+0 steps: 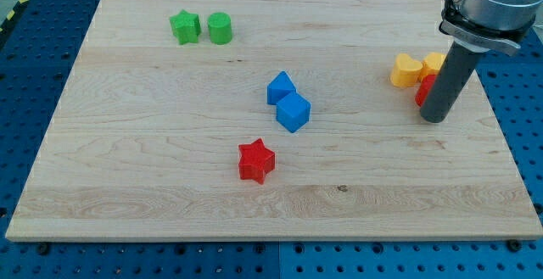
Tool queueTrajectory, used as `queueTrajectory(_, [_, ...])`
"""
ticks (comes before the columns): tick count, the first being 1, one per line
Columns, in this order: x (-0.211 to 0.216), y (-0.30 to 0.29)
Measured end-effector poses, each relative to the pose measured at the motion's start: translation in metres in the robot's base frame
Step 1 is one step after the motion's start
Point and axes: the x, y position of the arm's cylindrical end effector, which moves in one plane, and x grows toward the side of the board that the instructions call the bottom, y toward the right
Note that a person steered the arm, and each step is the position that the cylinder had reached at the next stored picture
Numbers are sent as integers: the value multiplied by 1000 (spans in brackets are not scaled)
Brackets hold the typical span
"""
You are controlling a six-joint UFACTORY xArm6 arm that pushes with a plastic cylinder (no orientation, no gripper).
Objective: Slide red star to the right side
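The red star (256, 161) lies on the wooden board (153, 160), below the view's middle. My tip (434, 119) rests on the board far to the star's right, near the board's right edge. The rod stands right in front of a small red block (423, 88), which is partly hidden behind it. My tip is well apart from the red star.
Two blue blocks (288, 101) touch each other just above and right of the star. A yellow heart (406, 69) and another yellow block (434, 61) sit next to the rod. A green star (185, 26) and green cylinder (220, 28) sit at the top left.
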Motion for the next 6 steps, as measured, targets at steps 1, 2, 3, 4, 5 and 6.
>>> queueTrajectory(1, [44, -41])
queueTrajectory(2, [83, -98])
queueTrajectory(3, [100, -173])
queueTrajectory(4, [108, -261])
queueTrajectory(5, [103, -324])
queueTrajectory(6, [72, -332])
